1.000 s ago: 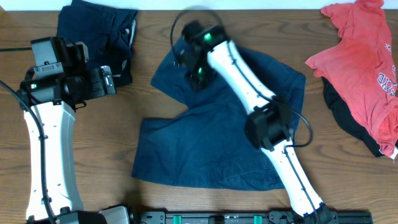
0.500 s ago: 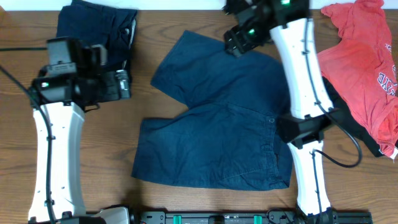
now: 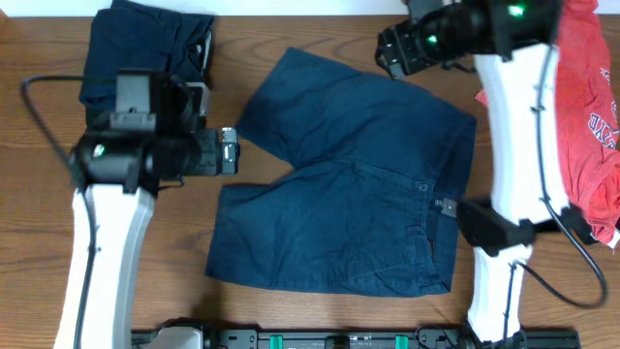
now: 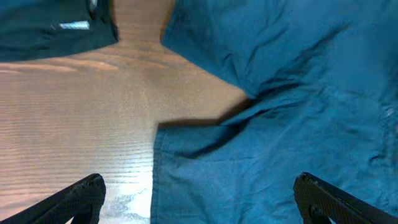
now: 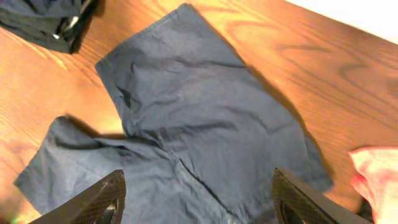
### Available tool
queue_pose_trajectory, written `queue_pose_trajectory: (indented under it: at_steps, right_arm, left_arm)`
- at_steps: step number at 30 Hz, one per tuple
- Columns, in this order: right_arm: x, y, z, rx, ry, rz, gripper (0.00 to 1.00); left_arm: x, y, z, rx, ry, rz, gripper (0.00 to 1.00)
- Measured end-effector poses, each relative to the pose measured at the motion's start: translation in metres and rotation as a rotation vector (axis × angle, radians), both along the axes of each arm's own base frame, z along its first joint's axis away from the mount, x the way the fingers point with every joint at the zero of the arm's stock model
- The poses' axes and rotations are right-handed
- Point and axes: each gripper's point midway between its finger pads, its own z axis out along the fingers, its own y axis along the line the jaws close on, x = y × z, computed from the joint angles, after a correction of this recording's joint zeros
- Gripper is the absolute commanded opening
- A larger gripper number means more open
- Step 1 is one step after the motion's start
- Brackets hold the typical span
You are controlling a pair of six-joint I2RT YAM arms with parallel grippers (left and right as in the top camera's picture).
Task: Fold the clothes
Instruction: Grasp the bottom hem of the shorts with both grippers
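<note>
Navy shorts [image 3: 358, 194] flat, ctr. Left gripper [image 3: 228, 153] wide open near crotch notch; right gripper [image 3: 392, 48] wide, empty, at far edge. Best: pinch far leg's corners, fold nearward evenly.

Worktop [image 3: 242, 39]: brown wood, visible grain, slight sheen. Shorts [image 3: 349, 194]: navy woven cloth, matt, lightly creased. T-shirt [image 3: 591, 126]: coral-red soft cloth, matt, printed. Arm casings [image 3: 107, 252]: smooth, glossy white plastic. Fingers [image 4: 74, 199]: black, matt.

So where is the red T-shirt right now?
In the overhead view the red T-shirt lies crumpled at the far right, partly hidden by the right arm, right of the spread navy shorts.
</note>
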Motion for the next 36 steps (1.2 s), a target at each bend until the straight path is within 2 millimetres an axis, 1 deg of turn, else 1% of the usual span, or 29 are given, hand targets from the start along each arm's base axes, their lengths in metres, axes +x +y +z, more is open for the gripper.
queue_pose_trajectory:
  at_steps: [1, 3, 5, 7, 9, 10, 11, 13, 16, 17, 19, 20, 21, 24, 26, 28, 31, 33, 36]
  right_arm:
    - [-0.007, -0.004, 0.007, 0.0, -0.007, -0.012, 0.85]
    - [-0.024, -0.012, 0.02, -0.006, -0.019, -0.029, 0.86]
    - [-0.041, -0.02, 0.028, -0.018, -0.018, -0.05, 0.87]
    - [-0.058, -0.029, 0.031, -0.03, -0.006, -0.075, 0.87]
    - [-0.072, -0.036, 0.028, -0.042, 0.019, -0.097, 0.86]
    - [-0.079, -0.039, 0.023, -0.05, 0.042, -0.111, 0.86]
    - [-0.082, -0.042, 0.019, -0.057, 0.059, -0.123, 0.86]
    - [-0.088, -0.047, 0.004, -0.08, 0.109, -0.155, 0.85]
    - [-0.084, -0.049, -0.025, -0.102, 0.177, -0.203, 0.82]
    - [-0.081, -0.049, -0.038, -0.107, 0.199, -0.217, 0.82]
    - [-0.078, -0.048, -0.064, -0.116, 0.253, -0.239, 0.8]
    - [-0.079, -0.047, -0.079, -0.119, 0.287, -0.252, 0.79]
    - [-0.079, -0.047, -0.087, -0.12, 0.301, -0.257, 0.79]
    - [-0.083, -0.046, -0.119, -0.128, 0.371, -0.281, 0.79]
    - [-0.089, -0.047, -0.145, -0.133, 0.422, -0.301, 0.79]
    - [-0.097, -0.047, -0.166, -0.137, 0.463, -0.315, 0.79]
    - [-0.117, -0.047, -0.195, -0.116, 0.509, -0.321, 0.79]
    - [-0.133, -0.047, -0.207, -0.087, 0.518, -0.321, 0.79]
    - [-0.158, -0.05, -0.216, -0.062, 0.532, -0.328, 0.79]
  left_arm:
    - [-0.005, 0.0, 0.009, -0.006, -0.028, 0.009, 0.98]
    - [-0.016, 0.001, 0.026, -0.02, -0.081, 0.028, 0.98]
    - [-0.027, 0.002, 0.041, -0.032, -0.129, 0.047, 0.98]
    - [-0.038, 0.004, 0.053, -0.04, -0.171, 0.067, 0.98]
    - [-0.048, 0.006, 0.056, -0.039, -0.174, 0.08, 0.98]
    - [-0.053, 0.008, 0.056, -0.033, -0.166, 0.089, 0.98]
    - [-0.054, 0.009, 0.054, -0.028, -0.158, 0.094, 0.98]
    - [-0.054, 0.01, 0.051, -0.016, -0.146, 0.094, 0.98]
    - [-0.045, 0.011, 0.036, 0.011, -0.105, 0.073, 0.98]
    - [-0.042, 0.012, 0.026, 0.021, -0.071, 0.069, 0.98]
    - [-0.036, 0.012, -0.002, 0.038, 0.032, 0.061, 0.99]
    - [-0.035, 0.012, -0.014, 0.045, 0.084, 0.056, 0.99]
    - [-0.036, 0.012, -0.03, 0.052, 0.151, 0.051, 0.99]
    - [-0.042, 0.013, -0.066, 0.069, 0.307, 0.045, 0.99]
    - [-0.047, 0.013, -0.081, 0.07, 0.37, 0.057, 0.99]
    - [-0.053, 0.014, -0.088, 0.063, 0.399, 0.081, 0.98]
    - [-0.061, 0.014, -0.09, 0.045, 0.417, 0.145, 0.99]
    - [-0.067, 0.013, -0.091, 0.029, 0.418, 0.189, 0.99]
    - [-0.079, 0.008, -0.097, 0.012, 0.425, 0.233, 0.99]
